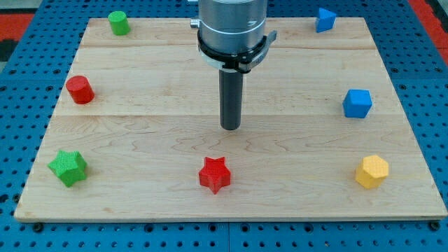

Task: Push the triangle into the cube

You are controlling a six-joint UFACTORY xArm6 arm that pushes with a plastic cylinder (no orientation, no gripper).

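Observation:
The blue triangle block (pixel 324 19) lies near the top right corner of the wooden board (pixel 140 133). The blue cube (pixel 357 103) sits at the view's right, below the triangle. My tip (pixel 230 128) is near the board's middle, well left of both blue blocks and touching no block. The red star (pixel 214 174) lies just below my tip.
A green cylinder (pixel 118 22) stands at the top left, a red cylinder (pixel 80 89) at the left, a green star (pixel 68 167) at the bottom left and a yellow hexagon block (pixel 371 171) at the bottom right. Blue pegboard surrounds the board.

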